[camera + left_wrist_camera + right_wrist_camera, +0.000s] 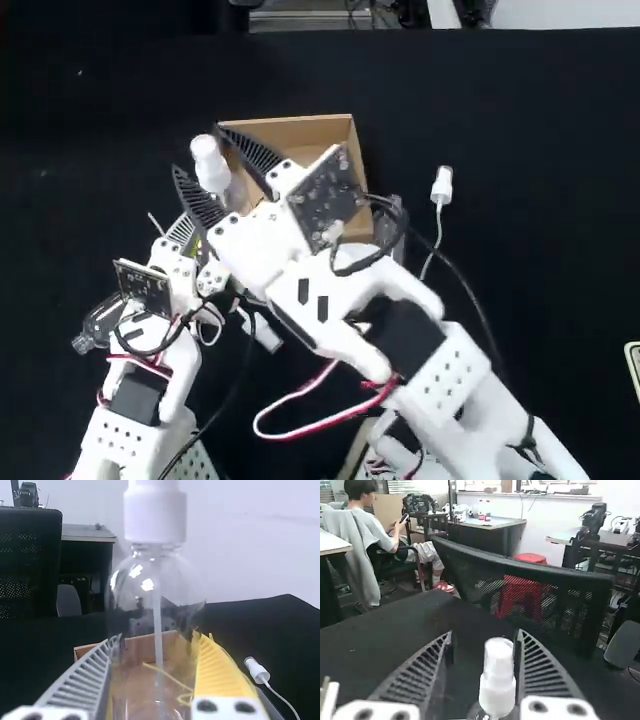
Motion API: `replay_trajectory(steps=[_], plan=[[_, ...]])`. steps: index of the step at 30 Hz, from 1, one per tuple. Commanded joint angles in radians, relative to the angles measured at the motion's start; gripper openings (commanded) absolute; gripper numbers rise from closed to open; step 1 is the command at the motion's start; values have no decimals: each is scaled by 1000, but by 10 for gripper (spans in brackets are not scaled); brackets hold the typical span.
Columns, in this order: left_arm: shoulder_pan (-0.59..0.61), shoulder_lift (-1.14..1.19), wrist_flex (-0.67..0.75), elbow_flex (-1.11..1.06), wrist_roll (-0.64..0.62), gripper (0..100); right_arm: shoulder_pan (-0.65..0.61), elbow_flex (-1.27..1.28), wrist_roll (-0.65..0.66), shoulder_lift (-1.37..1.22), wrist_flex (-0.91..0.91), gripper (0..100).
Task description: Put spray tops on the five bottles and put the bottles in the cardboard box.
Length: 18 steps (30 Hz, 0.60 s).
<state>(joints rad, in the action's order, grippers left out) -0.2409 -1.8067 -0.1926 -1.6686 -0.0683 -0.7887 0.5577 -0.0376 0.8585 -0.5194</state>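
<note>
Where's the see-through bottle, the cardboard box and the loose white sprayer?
Clear plastic bottle (135, 600): left wrist view, round shoulder.
Brown cardboard box (300, 135): high view, bare inside.
Loose white spray top (442, 186): high view, its head.

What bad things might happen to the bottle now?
1. The left end effector pinches the round, smooth bottle; it may slip or twist.
2. The right end effector stands open around the top; closing off-centre might knock it crooked.
3. Both arms crowd beside the box; one may bump it.
</note>
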Motion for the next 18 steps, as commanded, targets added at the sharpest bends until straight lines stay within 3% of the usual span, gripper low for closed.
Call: replay_trajectory(steps=[1,4,8,12,18], plan=[[15,-8,17,-10,-2,33,40,-153,0,36,-38,149],[27,-8,20,-15,-2,34,118,-271,2,74,-137,109],[94,-8,32,-19,-2,34,302,-404,6,93,-396,90],[274,-8,209,-25,-2,34,468,-349,8,94,-565,90],[578,2,333,-13,-2,34,637,-22,8,125,-554,126]])
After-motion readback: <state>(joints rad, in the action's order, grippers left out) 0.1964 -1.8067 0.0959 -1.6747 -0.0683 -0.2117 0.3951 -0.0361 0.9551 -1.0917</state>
